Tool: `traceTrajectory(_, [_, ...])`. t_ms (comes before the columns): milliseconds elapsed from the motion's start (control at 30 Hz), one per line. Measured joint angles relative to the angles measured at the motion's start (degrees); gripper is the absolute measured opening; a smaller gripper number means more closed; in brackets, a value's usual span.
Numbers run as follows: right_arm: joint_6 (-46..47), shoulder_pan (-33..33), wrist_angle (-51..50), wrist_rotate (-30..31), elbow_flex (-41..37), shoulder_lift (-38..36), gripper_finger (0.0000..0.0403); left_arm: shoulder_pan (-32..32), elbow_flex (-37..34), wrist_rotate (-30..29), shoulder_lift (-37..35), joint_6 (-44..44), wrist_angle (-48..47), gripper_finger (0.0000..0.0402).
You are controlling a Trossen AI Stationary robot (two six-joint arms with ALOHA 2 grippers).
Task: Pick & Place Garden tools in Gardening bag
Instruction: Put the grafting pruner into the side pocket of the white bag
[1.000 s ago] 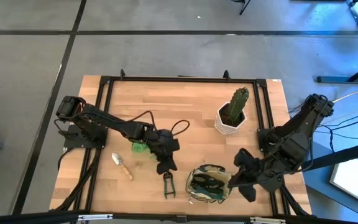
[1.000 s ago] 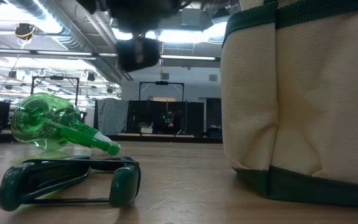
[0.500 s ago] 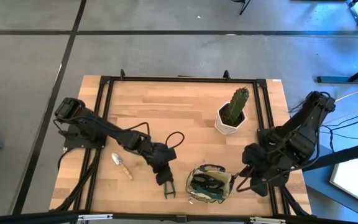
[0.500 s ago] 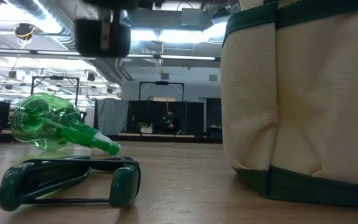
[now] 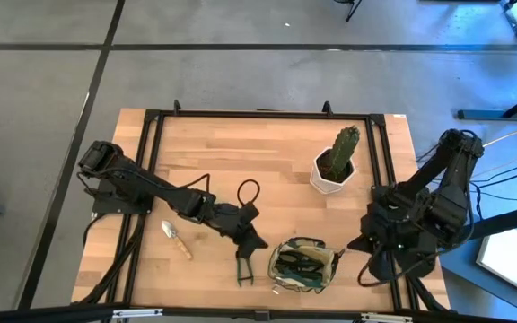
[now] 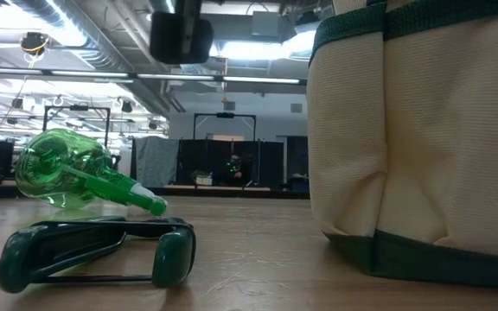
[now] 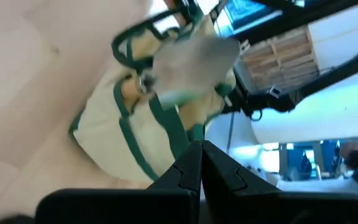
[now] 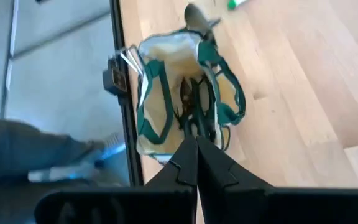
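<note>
Mid-task, between picks: gardening bag (image 5: 302,266) upright at the tabletop's (image 5: 276,152) near edge, dark shears (image 8: 194,107) already inside. Left gripper (image 5: 255,240) above the dark green pruning shears (image 5: 243,267), just left of the bag, jaws shut and empty. Right gripper (image 5: 372,267) off the bag's right side, jaws shut, holding nothing. Trowel (image 5: 176,239) and green spray bottle (image 6: 76,180) loose farther left. Next, probably: open the left jaws, drop onto the shears' handles, close, lift, carry over the bag's mouth
</note>
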Motion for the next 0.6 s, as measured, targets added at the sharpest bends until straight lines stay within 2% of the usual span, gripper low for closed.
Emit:
traceTrajectory(100, [2.5,1.0,5.3,1.6,-5.0,-2.6,0.0000,1.1,0.0,0.4,0.0,0.0,0.3,0.0004])
traceTrajectory(300, [3.0,3.5,22.4,5.9,-16.2,-7.1,0.0000,2.1,0.0,5.2,0.0,-1.2,1.5,0.0004])
traceTrajectory(467, [3.0,3.9,28.0,5.8,-18.6,-7.5,0.0000,1.5,0.0,11.8,0.0,-3.2,3.0,0.0004])
traceTrajectory(600, [3.0,3.9,28.6,5.7,-18.7,-7.5,0.0000,0.1,0.0,12.2,0.0,-4.5,2.8,0.0004])
